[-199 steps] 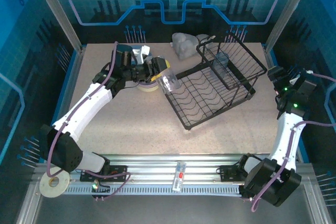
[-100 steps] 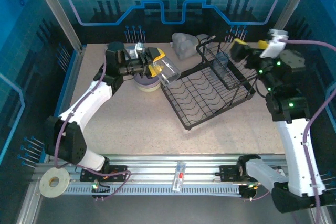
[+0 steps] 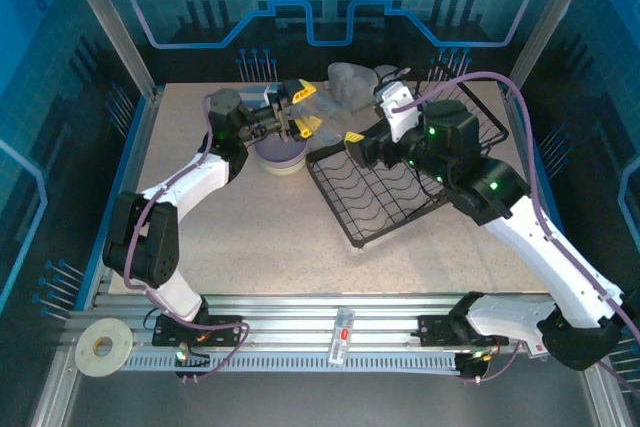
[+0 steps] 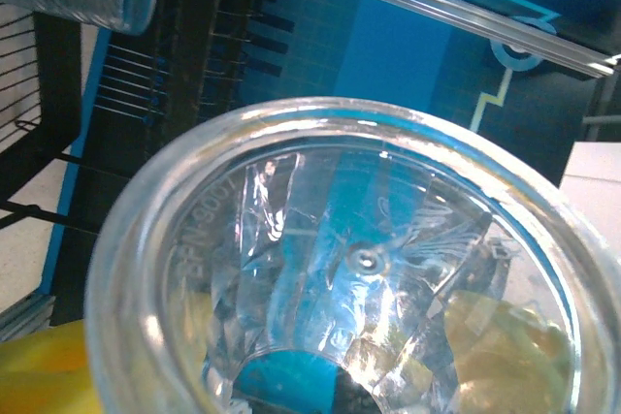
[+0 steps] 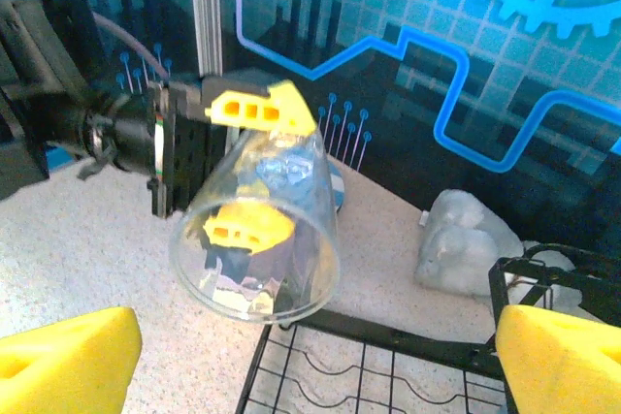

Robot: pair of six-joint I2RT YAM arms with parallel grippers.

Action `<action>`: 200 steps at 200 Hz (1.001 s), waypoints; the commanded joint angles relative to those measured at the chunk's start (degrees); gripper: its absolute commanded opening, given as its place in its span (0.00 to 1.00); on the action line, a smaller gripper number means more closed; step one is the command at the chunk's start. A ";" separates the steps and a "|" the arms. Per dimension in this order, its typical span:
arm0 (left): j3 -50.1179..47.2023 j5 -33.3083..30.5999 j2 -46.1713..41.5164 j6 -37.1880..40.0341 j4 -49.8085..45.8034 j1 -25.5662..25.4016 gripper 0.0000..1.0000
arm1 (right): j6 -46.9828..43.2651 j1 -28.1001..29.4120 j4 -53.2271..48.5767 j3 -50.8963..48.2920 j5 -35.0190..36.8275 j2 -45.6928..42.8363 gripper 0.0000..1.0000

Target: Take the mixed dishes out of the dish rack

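So, the clear cup (image 5: 257,239) lies on its side in mid-air, long axis approx level, mouth twd the dish rack (image 3: 390,192) & tipped a bit down. The left gripper (image 5: 247,167) pinches its wall top & bottom, near the base. We see it over the speckled beige table (image 3: 260,237), by a lavender bowl (image 3: 278,152). The right gripper (image 5: 310,361) gapes wide, empty, facing it. Blue circuit-print walls behind; rack is black wire

A robotics lab test cell: a speckled beige bench (image 3: 250,237) enclosed by blue panels printed with circuit and gear graphics (image 3: 330,7) on aluminium posts (image 3: 105,17). A white left robot arm (image 3: 190,182) and a white right robot arm (image 3: 545,247) are bolted to a slotted aluminium rail (image 3: 300,309).
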 commanded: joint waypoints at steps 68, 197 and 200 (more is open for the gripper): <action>1.13 0.36 -0.12 -4.20 9.05 -1.60 0.61 | -3.42 0.00 3.76 2.39 0.62 6.76 0.77; 2.53 -1.00 2.11 -6.40 12.16 -4.24 0.60 | 0.07 -2.49 7.23 1.93 -3.79 10.14 0.31; 2.53 -1.04 2.20 -6.48 12.18 -4.28 0.60 | 0.03 -2.53 7.26 1.92 -3.89 10.18 0.30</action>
